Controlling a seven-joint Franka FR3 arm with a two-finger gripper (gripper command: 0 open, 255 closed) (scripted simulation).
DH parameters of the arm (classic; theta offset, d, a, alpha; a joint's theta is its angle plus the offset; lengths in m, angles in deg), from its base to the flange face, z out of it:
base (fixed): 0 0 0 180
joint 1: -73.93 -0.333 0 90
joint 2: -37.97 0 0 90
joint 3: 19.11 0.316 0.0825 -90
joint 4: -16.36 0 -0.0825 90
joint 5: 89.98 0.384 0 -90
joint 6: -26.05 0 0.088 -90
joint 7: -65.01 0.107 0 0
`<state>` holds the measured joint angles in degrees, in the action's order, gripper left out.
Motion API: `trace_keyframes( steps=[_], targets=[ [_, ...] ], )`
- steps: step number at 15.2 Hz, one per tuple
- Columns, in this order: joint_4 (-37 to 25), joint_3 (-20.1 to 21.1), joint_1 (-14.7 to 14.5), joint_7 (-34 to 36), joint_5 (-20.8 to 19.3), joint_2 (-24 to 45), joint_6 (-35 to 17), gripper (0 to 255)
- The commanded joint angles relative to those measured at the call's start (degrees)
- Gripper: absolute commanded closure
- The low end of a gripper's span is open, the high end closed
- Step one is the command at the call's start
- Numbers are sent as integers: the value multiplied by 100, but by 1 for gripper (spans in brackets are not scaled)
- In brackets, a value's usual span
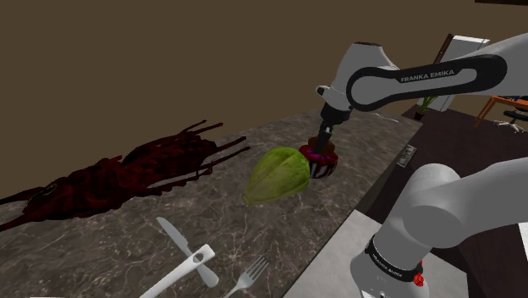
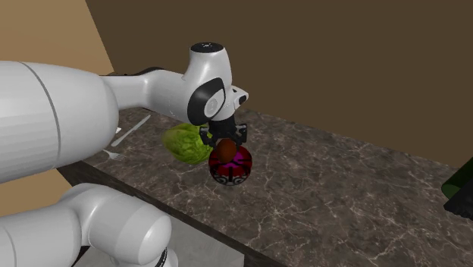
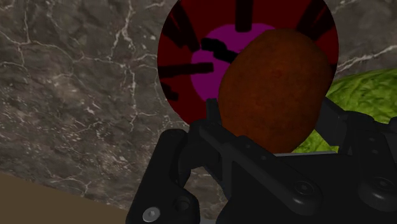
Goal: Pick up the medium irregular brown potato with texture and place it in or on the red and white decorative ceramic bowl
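**Wrist view, nearest.** My pincer (image 3: 273,137) is clamped on the potato (image 3: 275,86), with one black finger against each flank. The potato is egg-shaped and rust-brown, and its skin is matt and finely grained. It stands out past my fingertips, directly over the mouth of the bowl (image 3: 191,57). The bowl is round and glossy, red inside with black radial streaks and a magenta centre. I cannot tell whether the potato touches the bowl. Just beside the bowl lies a leafy yellow-green head of lettuce (image 3: 362,95) with ribbed leaves.

**Second exterior view.** At frame centre my pincer (image 2: 226,140) points straight down. The potato (image 2: 227,146) sits at the rim of the bowl (image 2: 230,167), whose outer wall carries a red, black and white pattern. The lettuce (image 2: 184,142) lies to the left of the bowl, touching it or nearly so.

**Shoulder view.** My pincer (image 1: 321,140) stands over the bowl (image 1: 324,165), right of centre. The pointed oval lettuce (image 1: 277,173) lies against the bowl's left side. At the lower centre lie a white knife (image 1: 173,233) and a white fork (image 1: 250,275), well apart from the bowl. At the left sprawls a dark red branching mass (image 1: 127,173).

**Surface and room.** The counter (image 1: 110,241) is dark polished stone with pale veins. Behind it rises a plain brown wall (image 1: 169,59).
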<state>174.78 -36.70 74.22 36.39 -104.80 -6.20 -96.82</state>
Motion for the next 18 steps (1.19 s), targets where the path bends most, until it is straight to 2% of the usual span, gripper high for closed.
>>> trace_keyframes(
  steps=[1, 2, 7, 11, 18],
  targets=[
    [0, 0, 0, 0, 0, 0, -1, 255],
    [1, 0, 0, 0, 0, 0, -2, 0],
    [1, 0, 0, 0, 0, 0, -2, 0],
    [-525, 176, -34, -21, 142, -347, 871, 0],
    [-525, 177, -33, -22, 143, -347, 871, 0]
  ],
)
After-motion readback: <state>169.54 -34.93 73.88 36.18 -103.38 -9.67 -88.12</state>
